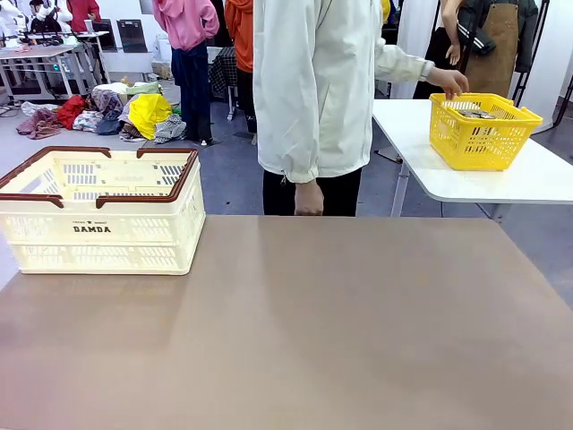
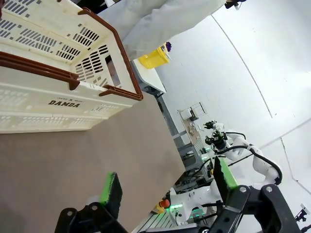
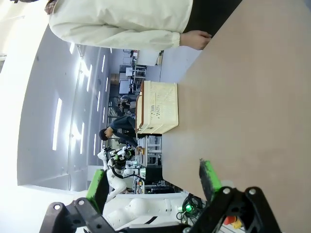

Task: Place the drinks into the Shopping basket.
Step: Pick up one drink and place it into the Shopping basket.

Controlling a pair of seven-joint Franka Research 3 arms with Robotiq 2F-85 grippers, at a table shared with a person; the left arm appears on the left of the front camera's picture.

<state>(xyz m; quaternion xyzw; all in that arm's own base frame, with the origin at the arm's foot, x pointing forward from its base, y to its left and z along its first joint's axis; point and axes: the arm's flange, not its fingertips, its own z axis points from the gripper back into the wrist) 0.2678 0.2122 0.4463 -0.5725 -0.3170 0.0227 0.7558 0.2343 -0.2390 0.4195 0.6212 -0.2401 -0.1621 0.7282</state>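
Note:
The Shopping basket [image 1: 98, 219], cream-white with a brown rim and "DAMDA" on its side, stands on the brown table at the left. It shows close by in the left wrist view [image 2: 48, 104] and far off in the right wrist view [image 3: 158, 109]. My left gripper [image 2: 167, 182] is open above the table, nothing between its green pads. My right gripper [image 3: 153, 182] is open too, over the table's near edge. The drinks are hidden; greyish shapes inside the yellow basket [image 1: 483, 134] cannot be made out.
A person in a white jacket stands at the far edge, one hand [image 1: 309, 199] by the brown table [image 1: 313, 322], the other hand [image 1: 448, 82] on the yellow basket's rim. That basket rests on a separate white table [image 1: 528, 179] at the back right.

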